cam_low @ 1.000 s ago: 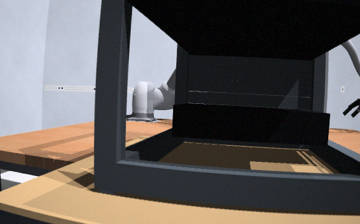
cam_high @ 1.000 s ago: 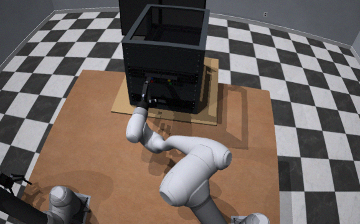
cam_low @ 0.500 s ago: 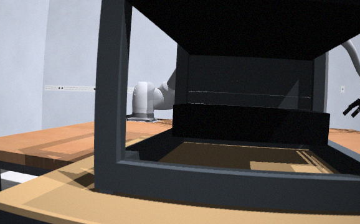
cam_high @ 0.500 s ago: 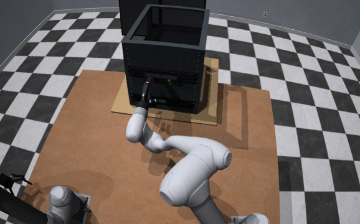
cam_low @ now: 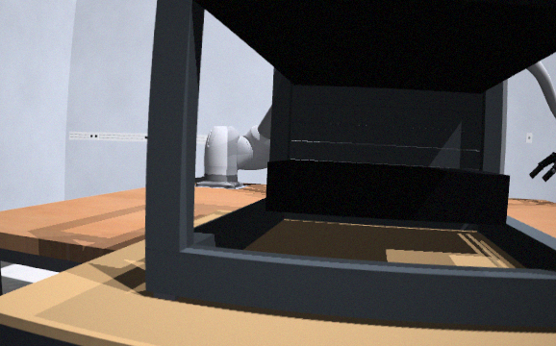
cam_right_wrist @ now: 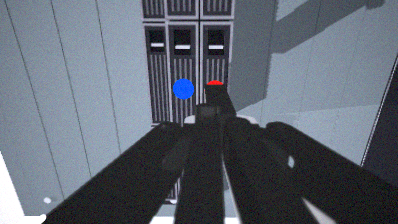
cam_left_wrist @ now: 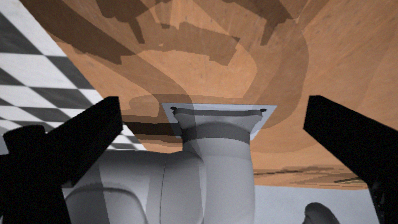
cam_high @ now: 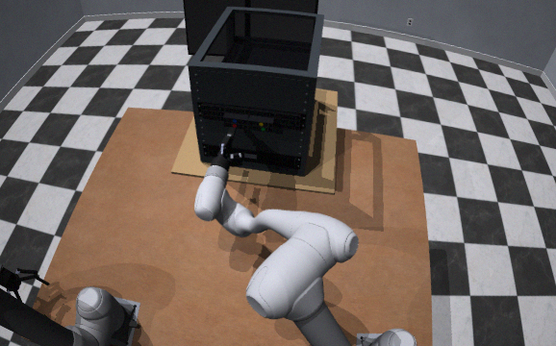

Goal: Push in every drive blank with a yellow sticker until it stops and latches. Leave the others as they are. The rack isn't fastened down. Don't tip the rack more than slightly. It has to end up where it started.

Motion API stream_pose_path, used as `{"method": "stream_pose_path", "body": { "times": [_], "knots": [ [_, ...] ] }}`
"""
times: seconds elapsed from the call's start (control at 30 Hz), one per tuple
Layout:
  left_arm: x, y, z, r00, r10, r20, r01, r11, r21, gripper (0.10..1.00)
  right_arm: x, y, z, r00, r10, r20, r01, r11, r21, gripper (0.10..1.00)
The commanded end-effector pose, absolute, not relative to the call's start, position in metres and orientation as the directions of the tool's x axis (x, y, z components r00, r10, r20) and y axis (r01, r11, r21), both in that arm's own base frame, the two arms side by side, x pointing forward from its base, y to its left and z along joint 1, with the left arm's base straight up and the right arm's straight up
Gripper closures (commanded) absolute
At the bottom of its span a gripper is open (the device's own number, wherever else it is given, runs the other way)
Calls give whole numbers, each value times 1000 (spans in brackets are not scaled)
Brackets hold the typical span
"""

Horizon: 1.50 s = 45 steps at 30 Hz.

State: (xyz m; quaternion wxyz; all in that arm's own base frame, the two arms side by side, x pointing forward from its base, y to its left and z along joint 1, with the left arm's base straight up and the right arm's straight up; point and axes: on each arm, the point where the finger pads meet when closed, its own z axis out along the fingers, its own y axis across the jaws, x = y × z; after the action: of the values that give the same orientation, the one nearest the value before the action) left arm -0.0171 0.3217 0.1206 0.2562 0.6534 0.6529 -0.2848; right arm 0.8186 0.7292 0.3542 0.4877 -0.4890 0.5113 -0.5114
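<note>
The dark rack stands upright on a wooden board. On its front a yellow sticker sits just beside a green sticker. Further left are a blue sticker and a red sticker, partly covered by a fingertip in the right wrist view. My right gripper is shut and empty, its tips in front of the red-stickered blank; contact cannot be told. My left gripper is open and empty, far from the rack. The yellow-stickered blank's depth cannot be told.
The wooden board lies under the rack on the brown table. The right arm reaches over the table's middle to the rack front. The left arm's base stands below the left gripper. A dark panel stands behind the rack.
</note>
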Motion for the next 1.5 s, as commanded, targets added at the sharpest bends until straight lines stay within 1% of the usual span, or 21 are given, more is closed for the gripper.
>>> {"method": "stream_pose_path", "body": {
  "times": [0.0, 0.73, 1.47],
  "knots": [
    [-17, 322, 121, -15, 708, -706, 999, -16, -38, 98, 819, 729, 356, -46, -999, 0, 0, 0, -1000, 999],
    [-17, 322, 121, -15, 708, -706, 999, -16, -38, 98, 817, 724, 357, -46, -999, 0, 0, 0, -1000, 999],
    [-17, 322, 121, -15, 708, -706, 999, -16, -38, 98, 790, 629, 379, -46, -999, 0, 0, 0, -1000, 999]
  ]
}}
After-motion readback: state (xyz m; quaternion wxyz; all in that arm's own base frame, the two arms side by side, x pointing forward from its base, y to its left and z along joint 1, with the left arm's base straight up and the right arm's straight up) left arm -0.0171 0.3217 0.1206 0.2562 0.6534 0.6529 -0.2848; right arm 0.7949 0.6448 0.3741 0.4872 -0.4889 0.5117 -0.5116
